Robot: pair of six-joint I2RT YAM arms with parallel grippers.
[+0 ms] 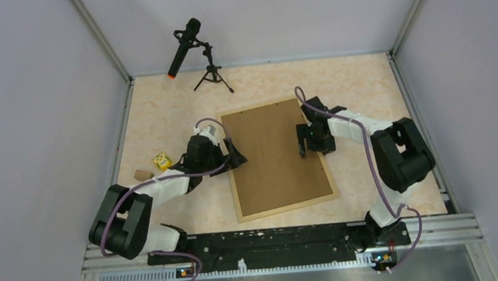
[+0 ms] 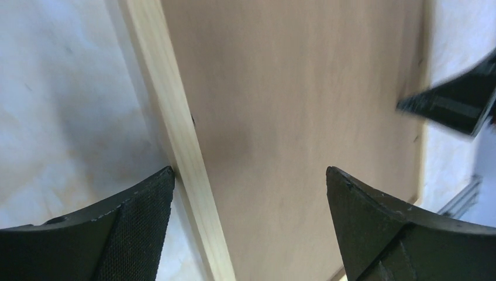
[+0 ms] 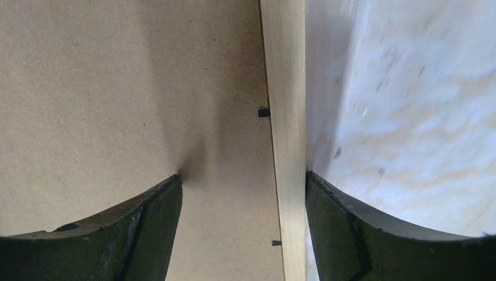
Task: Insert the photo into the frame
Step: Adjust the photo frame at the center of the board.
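Starting big: pale marbled worktop (image 1: pixel 163 113), with the frame (image 1: pixel 288 208) lying flat bang in the middle, back side up, long rails running roughly 12 to 6. Filling it edge to edge, a plain brown backing board (image 1: pixel 271 155). No sign of the photo in any view; might be under that board, can't tell.

Handling guess for the frame: thin light-wood rails, so probably light and stiff, but easy to skid on that smooth top and awkward for one arm given the span. Best bet looks like taking a long rail mid-length from each side, at 9 and 3, not pinching a corner. Photo, being a paper print, likely floppy and quick to crease, so edges only.

Left end effector (image 2: pixel 250 175) on the move at the 9 o'clock rail, jaws spread wide across the wood, gripping nothing. Right end effector (image 3: pixel 243 175) mirrored at the 3 o'clock rail, also well open, rail between the jaws but not clamped, nothing held.

Up at 11 o'clock, a black microphone (image 1: pixel 182 48) on a little tripod (image 1: pixel 212 76). Out at 9 o'clock, a small yellow box (image 1: pixel 162 161) beside a smaller brown block (image 1: pixel 143 174). Tiniest: black retaining tabs (image 3: pixel 264 112) on the rail's inner edge.

Writing-wise, nothing readable anywhere; print on the yellow box too small to make out.
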